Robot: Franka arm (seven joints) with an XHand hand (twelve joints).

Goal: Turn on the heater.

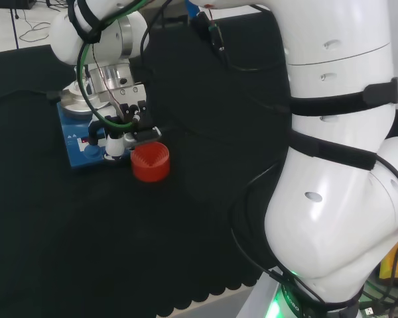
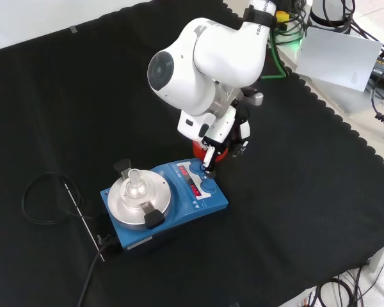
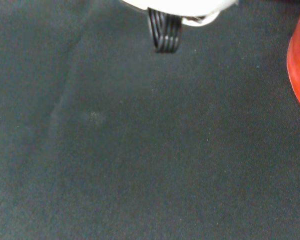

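In the front view, the blue box-shaped heater [image 2: 179,211] lies at 6 o'clock, long axis running 8 to 2 o'clock, control panel toward 2. My hand [image 2: 212,153] presses one extended finger onto its panel, grasping nothing. The red ribbed ring stand [image 1: 150,162] is partly hidden behind it.

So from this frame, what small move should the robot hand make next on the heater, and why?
Probably a short press down with the extended finger. In the front view the robot hand has a fingertip at the blue knob on the control panel of the blue heater, beside the red displays. Whether it already touches is unclear, and the red ribbed stand sits close behind, so sideways motion looks risky.
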